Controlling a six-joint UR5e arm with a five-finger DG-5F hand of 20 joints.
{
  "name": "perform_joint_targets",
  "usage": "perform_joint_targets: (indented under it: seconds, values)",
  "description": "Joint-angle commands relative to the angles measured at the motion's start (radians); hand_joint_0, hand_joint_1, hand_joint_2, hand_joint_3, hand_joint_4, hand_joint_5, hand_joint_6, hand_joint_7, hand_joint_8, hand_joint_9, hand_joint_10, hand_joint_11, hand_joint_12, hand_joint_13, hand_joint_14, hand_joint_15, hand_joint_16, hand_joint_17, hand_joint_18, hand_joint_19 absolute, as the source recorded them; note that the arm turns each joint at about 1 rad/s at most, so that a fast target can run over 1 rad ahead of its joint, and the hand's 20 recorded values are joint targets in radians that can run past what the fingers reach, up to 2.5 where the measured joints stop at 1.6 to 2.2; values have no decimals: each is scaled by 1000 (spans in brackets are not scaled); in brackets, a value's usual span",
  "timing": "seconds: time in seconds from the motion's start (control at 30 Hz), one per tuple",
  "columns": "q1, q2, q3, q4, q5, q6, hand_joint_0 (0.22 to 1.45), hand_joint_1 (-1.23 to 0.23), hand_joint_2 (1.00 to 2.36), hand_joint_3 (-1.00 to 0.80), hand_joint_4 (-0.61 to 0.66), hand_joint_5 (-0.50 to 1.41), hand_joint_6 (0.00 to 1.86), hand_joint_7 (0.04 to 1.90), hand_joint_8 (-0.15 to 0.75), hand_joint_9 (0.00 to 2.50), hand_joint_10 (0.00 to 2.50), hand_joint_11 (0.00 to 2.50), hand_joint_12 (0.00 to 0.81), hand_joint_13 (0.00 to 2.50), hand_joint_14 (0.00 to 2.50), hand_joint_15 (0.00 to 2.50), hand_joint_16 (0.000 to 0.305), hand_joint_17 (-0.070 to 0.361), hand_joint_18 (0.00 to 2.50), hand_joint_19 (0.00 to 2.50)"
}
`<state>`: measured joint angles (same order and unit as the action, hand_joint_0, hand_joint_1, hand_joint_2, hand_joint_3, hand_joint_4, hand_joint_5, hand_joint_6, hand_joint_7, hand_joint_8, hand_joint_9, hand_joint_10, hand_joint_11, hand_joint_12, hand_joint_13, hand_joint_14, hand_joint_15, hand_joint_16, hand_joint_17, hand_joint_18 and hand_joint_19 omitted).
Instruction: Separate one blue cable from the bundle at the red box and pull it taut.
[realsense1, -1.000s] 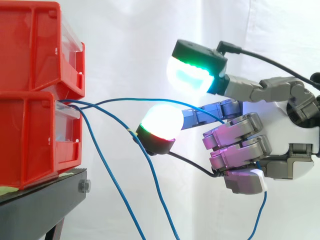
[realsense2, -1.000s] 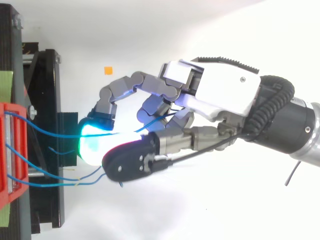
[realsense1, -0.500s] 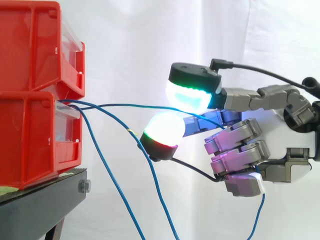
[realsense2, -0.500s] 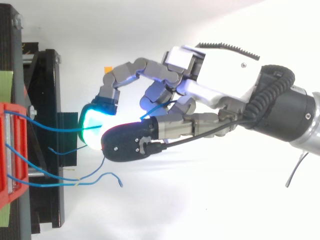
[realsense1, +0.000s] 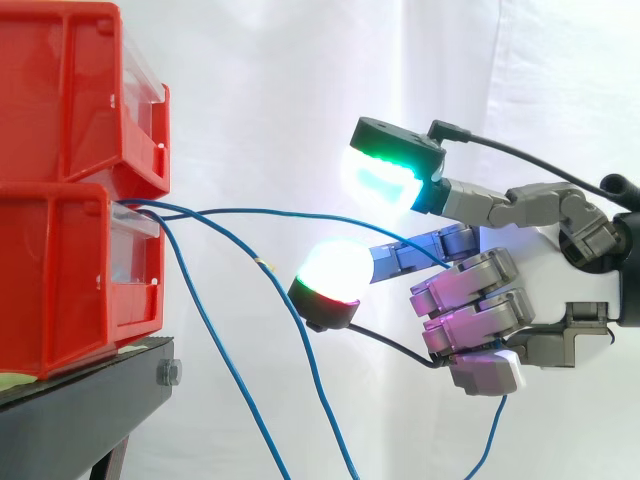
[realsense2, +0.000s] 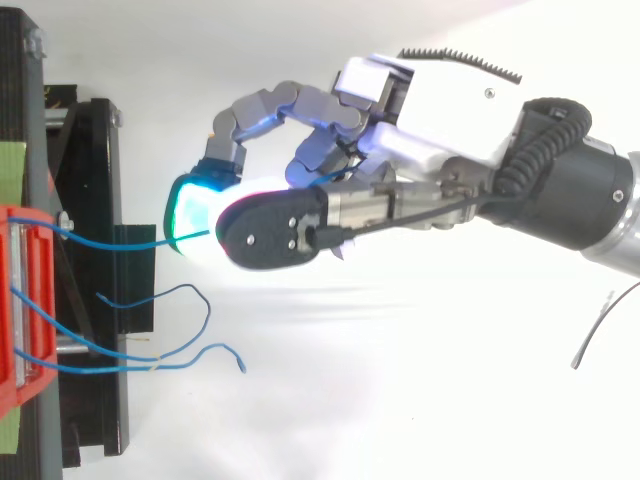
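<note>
Compared with the earlier frames, the hand (realsense1: 480, 300) sits higher in the top view (realsense2: 450, 100). Its lower fingers are curled tight, and the blue cable (realsense1: 280, 211) goes into them and comes out again below, so I judge the hand is closed on this cable. Two other fingers stay stretched out, the green-lit pad (realsense1: 380, 178) above the cable and the white pad (realsense1: 335, 272) below it, with a gap between them.

From the hand the blue cable runs to the left, almost level, to the mouth of the lower red bin (realsense1: 60, 270). It has only a soft bend. The loose cables (realsense1: 220, 340) hang from the same bin toward the bottom of the frame, apart from the hand.

Separating seems done; the pulling step is in hand. The next move probably calls for more travel away from the bin with the same firm hold, so that the bend goes out.

I can read no brand, label or writing; one loose cable has a small pale mark (realsense1: 262, 264).
</note>
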<state>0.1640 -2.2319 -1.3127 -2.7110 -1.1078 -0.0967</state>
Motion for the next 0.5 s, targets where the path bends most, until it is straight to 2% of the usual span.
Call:
perform_joint_targets:
  seconds: [0.0,0.2,0.27,0.47]
  values:
    - [-8,0,0,-1,-9,0,572,-390,1000,-500,231,-221,839,957,583,1212,2500,2500,522,1713,2500,1467,158,118,2126,626]
    - [-17,0,0,-1,-9,3,602,-531,1011,-361,232,-218,848,991,587,1235,2500,2500,518,1710,2500,1469,157,118,2133,619]
    - [-20,0,0,-1,-7,5,602,-618,1014,-318,233,-218,854,1010,580,1240,2500,2500,518,1711,2500,1475,156,117,2134,624]
    - [-31,0,0,-4,-7,11,605,-704,1018,-234,225,-216,862,996,558,1262,2500,2500,501,1719,2500,1459,162,122,2169,646]
